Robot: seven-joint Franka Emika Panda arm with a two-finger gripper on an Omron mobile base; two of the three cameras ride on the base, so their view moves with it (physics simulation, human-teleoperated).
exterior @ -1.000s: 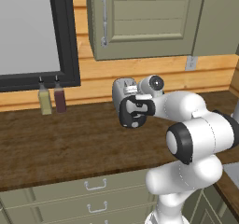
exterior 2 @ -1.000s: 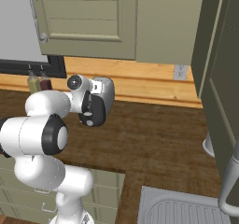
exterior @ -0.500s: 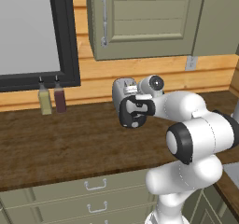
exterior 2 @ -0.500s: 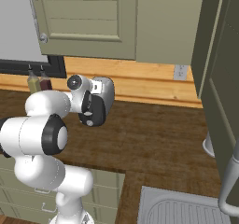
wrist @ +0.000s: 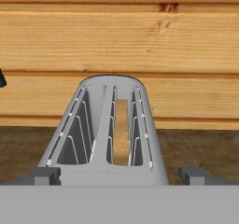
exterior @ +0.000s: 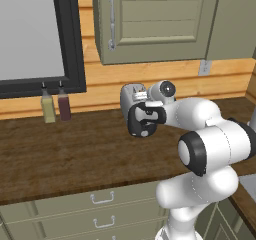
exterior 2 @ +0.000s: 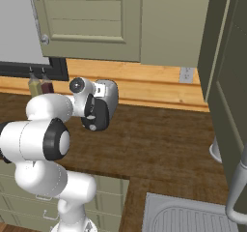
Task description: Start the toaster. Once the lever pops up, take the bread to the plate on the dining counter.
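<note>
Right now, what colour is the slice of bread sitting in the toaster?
Tan, a light golden brown. The bread shows best in the hand view, standing in the toaster's right-hand slot.

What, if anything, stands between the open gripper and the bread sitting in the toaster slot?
Nothing visible does. In the hand view the gripper hangs open above the toaster, a fingertip to each side of its near end, and the bread stands in the right slot with open space above it.

My left base view looks forward and down from behind my arm's left, my right base view from its right; both share the toaster [exterior: 131,97] on the counter [exterior: 75,149]. My hand view sits close above its slots, facing the wood wall [wrist: 119,41].
</note>
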